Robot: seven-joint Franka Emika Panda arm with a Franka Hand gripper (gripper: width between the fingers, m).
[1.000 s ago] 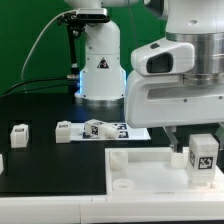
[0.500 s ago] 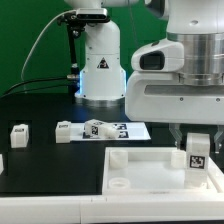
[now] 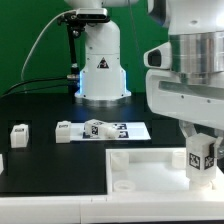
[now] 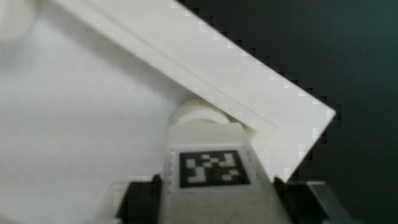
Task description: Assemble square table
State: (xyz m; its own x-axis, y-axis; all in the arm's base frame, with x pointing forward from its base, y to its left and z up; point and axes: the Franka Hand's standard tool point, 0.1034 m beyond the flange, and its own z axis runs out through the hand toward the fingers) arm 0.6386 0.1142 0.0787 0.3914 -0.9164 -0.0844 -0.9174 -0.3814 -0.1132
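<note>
We saw the gripper [image 3: 203,141] clamped on a short white leg [image 3: 203,159]. Its dark fingers [image 3: 189,136] pressed the leg's two sides, and the leg's black-and-white tag faced the exterior camera. The leg stood upright over the corner of the square panel [image 3: 145,163] at the exterior view's right. We could not tell whether its lower end touched the panel or hung just above it.

The panel lay flat on the black counter [image 3: 50,165] with its raised rim upward. A round socket [image 3: 123,184] showed in its near corner at the exterior view's left.

In the wrist view the leg [image 4: 214,145] sat between the two fingers [image 4: 139,200] of the gripper [image 4: 222,203], tag toward the camera. Just past the leg, the panel [image 4: 89,120] ran out to a pointed corner, with the dark counter [image 4: 329,40] outside the rim. A small rounded shape showed at the far end of the leg, too blurred for us to name.

Well apart from the panel, toward the exterior view's left, a loose leg [image 3: 18,132] rested on the counter, and a second loose leg [image 3: 65,131] lay near it. A third loose leg [image 3: 96,127] was at the end of the marker board [image 3: 133,130]. We could not tell whether it lay on the board or just beside it.

Behind the marker board stood the robot base [image 3: 100,65]. The bulky white arm [image 3: 190,70] filled the exterior view's right above the gripper.
</note>
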